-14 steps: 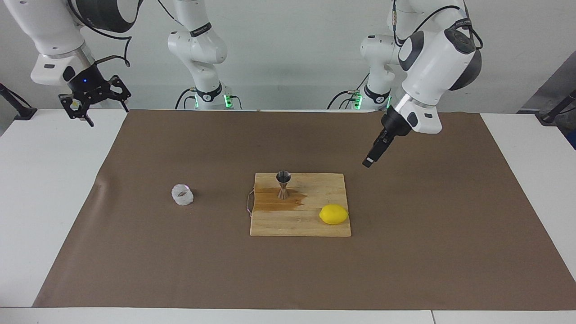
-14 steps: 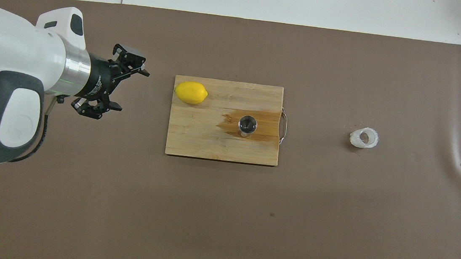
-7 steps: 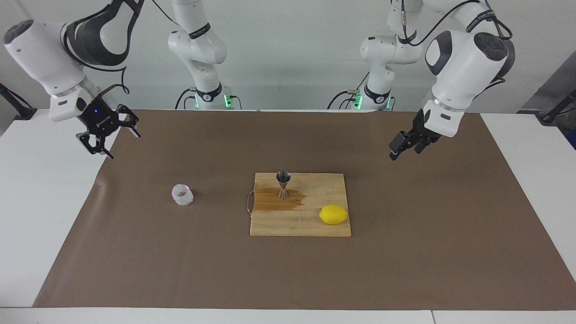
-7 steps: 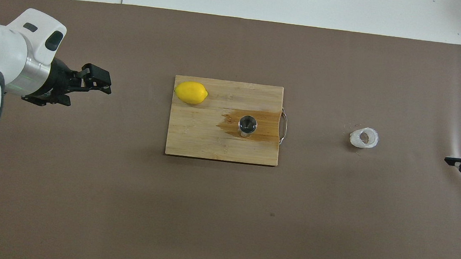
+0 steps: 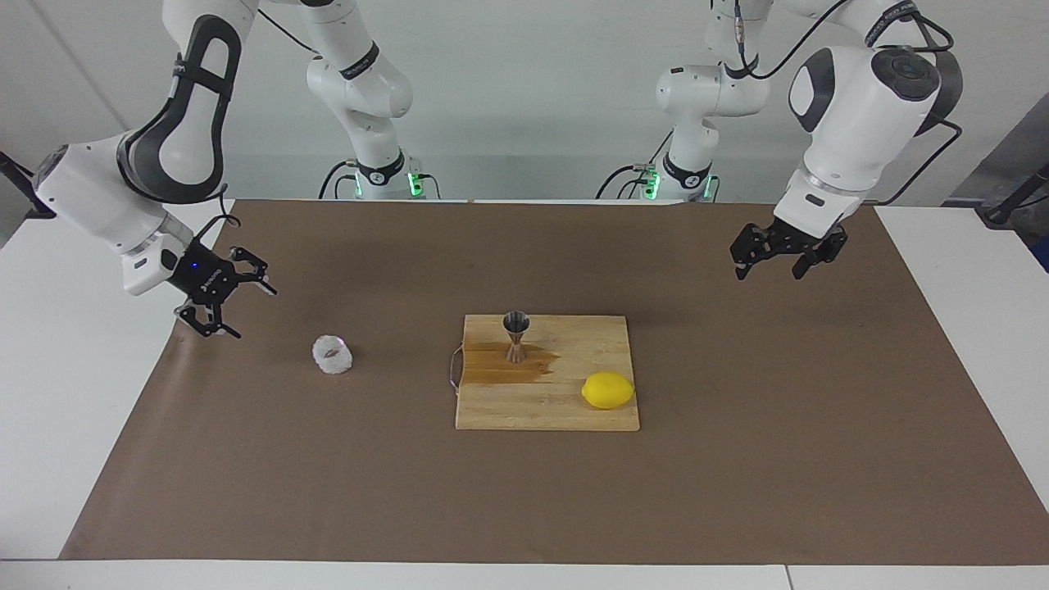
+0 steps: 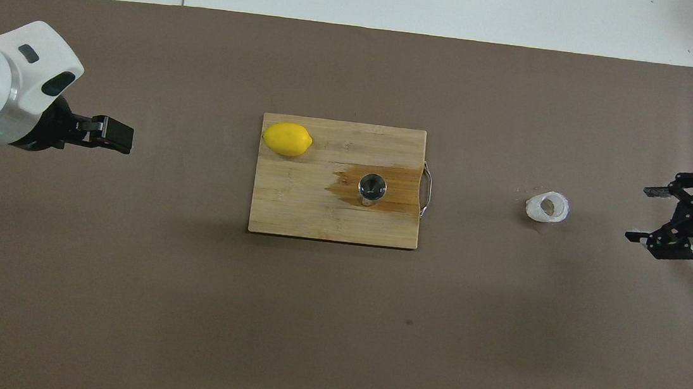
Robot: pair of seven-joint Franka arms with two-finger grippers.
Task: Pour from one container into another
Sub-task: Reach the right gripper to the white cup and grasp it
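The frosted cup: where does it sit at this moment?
The frosted cup stands on the brown mat, toward the right arm's end, between the cutting board and the open right gripper.

The tabletop (image 5: 74, 393) is white and made of several panels; seams run between them along the edge farthest from the robots. A large brown paper sheet (image 5: 737, 459) covers most of it and leaves white strips bare at both ends. The sheet has a small wrinkle near its edge at the right arm's end. Above the tabletop stands a plain pale grey wall (image 5: 533, 98), evenly lit, with no strong shadows. A dark stand (image 5: 24, 192) rests on the tabletop at the right arm's end, and another dark object (image 5: 1016, 197) sits at the left arm's end.
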